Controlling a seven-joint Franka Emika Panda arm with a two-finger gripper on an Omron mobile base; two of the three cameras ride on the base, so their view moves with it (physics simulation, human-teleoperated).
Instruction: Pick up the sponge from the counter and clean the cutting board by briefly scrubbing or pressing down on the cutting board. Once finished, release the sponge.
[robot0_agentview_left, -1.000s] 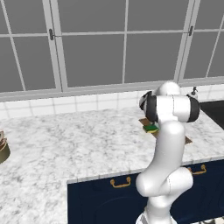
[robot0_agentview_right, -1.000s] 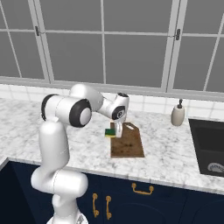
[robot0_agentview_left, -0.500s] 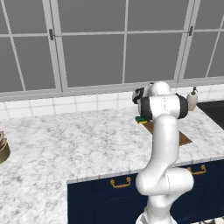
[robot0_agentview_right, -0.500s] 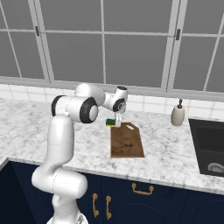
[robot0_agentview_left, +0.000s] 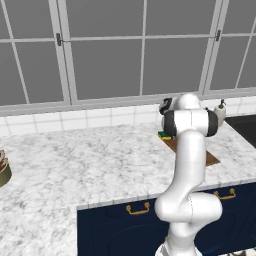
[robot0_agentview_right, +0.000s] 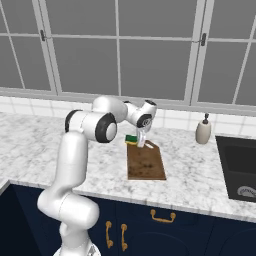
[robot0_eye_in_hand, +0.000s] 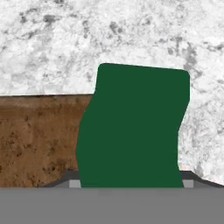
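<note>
At the far corner of the cutting board (robot0_agentview_right: 145, 162), gripper (robot0_agentview_right: 141, 143) narrowed onto the sponge (robot0_agentview_right: 131, 138), holding it low at the board's edge, partly above wood and partly above the counter (robot0_agentview_right: 45, 145).

Risks from here:
- Scrub stroke landing on marble instead of wood, caused by the sponge's overhang past the board corner.
- Sponge slipping or twisting between the fingers under hard downward pressure, likely given its soft, already deformed outline.
- Board sliding across the smooth stone if pushed sideways.
- Contact with the soap bottle (robot0_agentview_right: 203, 131) unlikely; well apart to the right.

View differences:
- Hand view: green scouring face (robot0_eye_in_hand: 133, 127) seen close, straddling brown board (robot0_eye_in_hand: 39, 140) and white stone.
- Right base view: full board length and yellow sponge body visible.
- Left base view: arm blocking most of the board (robot0_agentview_left: 212, 159); sponge (robot0_agentview_left: 164, 135) just visible beside the elbow.
</note>
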